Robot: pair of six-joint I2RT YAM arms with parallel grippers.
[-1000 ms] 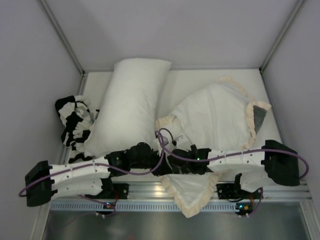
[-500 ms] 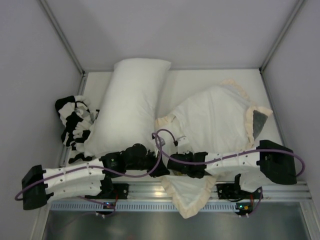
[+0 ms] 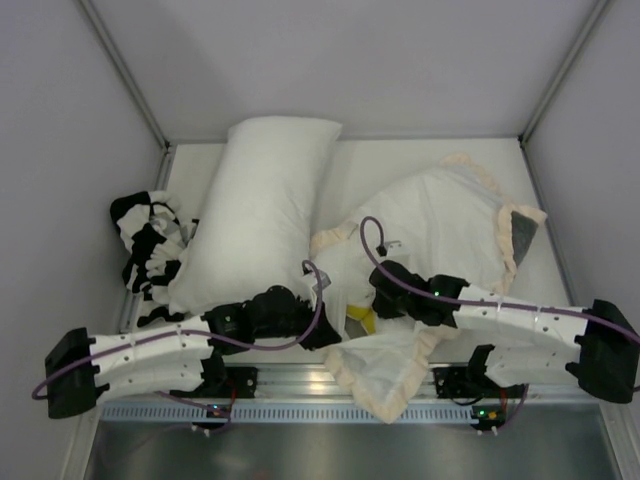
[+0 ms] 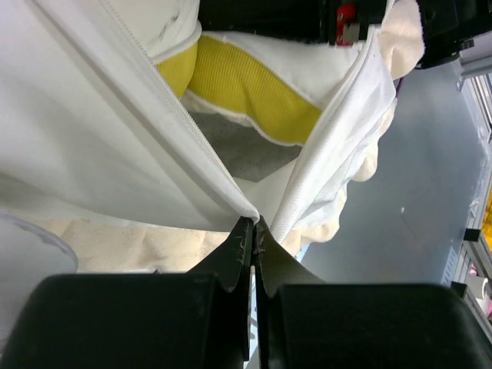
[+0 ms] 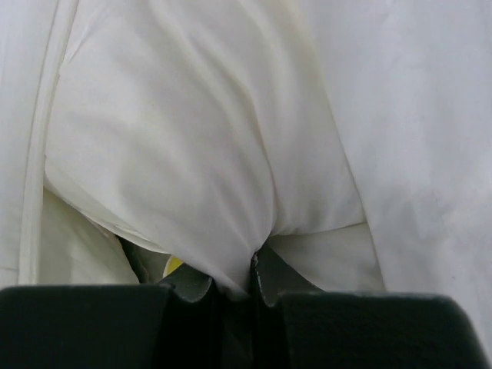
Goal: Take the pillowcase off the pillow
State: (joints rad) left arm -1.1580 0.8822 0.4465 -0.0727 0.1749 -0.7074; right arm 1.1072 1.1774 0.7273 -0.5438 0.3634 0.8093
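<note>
The pillowcase [image 3: 440,225] lies at the right, white reverse face up, with a cream frill and a dark grey corner [image 3: 520,232]. Its near flap hangs over the table's front edge. My left gripper [image 3: 325,335] [image 4: 255,223] is shut on the pillowcase [image 4: 92,115] at the zipped edge of its opening. A yellow ribbed patch [image 4: 246,84] shows inside. My right gripper [image 3: 378,295] [image 5: 252,265] is shut on a plump fold of the pillow [image 5: 192,154] at the opening, beside the pillowcase cloth [image 5: 430,115]. The cover hides most of the pillow.
A longer plain white pillow [image 3: 260,200] lies at an angle at the centre left. A black-and-white patterned cloth [image 3: 150,250] is bunched against the left wall. Grey walls close in the table on three sides. The metal rail [image 3: 300,385] runs along the near edge.
My right gripper has gone from open to shut and moved from the near edge back and to the right. The pillowcase opening has spread, showing yellow. The left arm has barely shifted.
</note>
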